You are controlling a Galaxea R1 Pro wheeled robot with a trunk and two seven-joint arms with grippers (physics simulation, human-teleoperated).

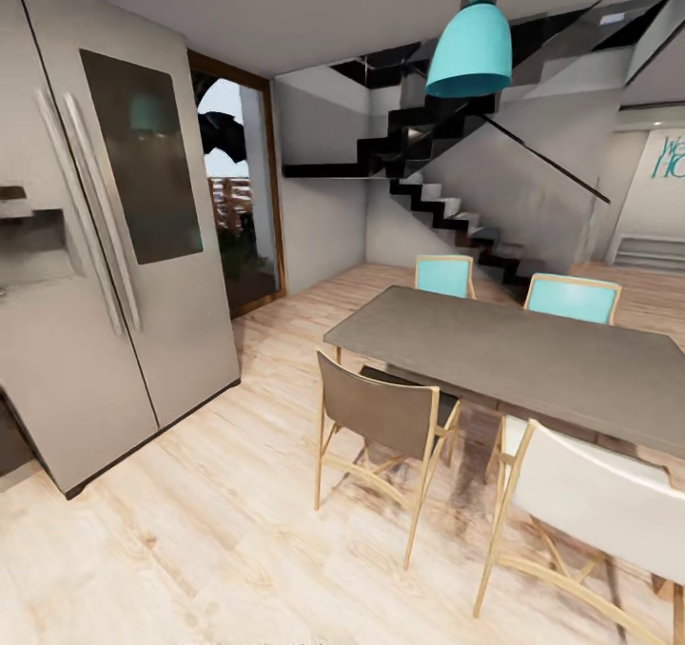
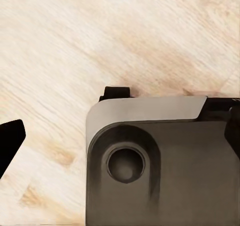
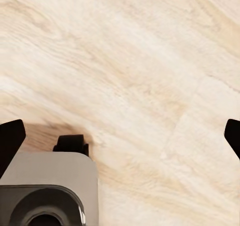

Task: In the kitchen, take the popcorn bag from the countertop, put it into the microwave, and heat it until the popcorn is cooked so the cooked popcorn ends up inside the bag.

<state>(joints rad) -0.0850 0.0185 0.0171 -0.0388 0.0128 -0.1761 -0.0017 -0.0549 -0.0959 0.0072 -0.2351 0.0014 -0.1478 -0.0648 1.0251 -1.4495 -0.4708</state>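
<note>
Currently the robot is in transit and none of the task's own items can be located: no popcorn bag, countertop or microwave appears, so the bearing of the bag from either gripper, its long axis, and which arm stands nearer cannot be determined. The head view records a steel fridge (image 1: 114, 245) at the left, a grey dining table (image 1: 533, 360) at the right with a brown chair (image 1: 385, 417) at its near edge, a white chair (image 1: 595, 502) by its near right corner, and two turquoise chairs (image 1: 445, 274) along its far edge. A turquoise pendant lamp (image 1: 469, 50) hangs above the table, a black staircase (image 1: 447, 198) rises behind, and a doorway (image 1: 233, 179) opens beside the fridge. Both wrist views look straight down at the wood floor (image 3: 130, 76) and at a corner of the robot's base (image 2: 160, 161). The left gripper (image 2: 122, 138) shows dark fingertips at opposite sides of its view, well apart, so it stands spread with nothing between. The right gripper (image 3: 120, 136) is likewise spread, its fingertips wide and holding nothing. Assessment: the fetch step is not begun; the next move is judged to call for turning the base toward the kitchen worktop, probably beyond the fridge, before any reach can be planned
</note>
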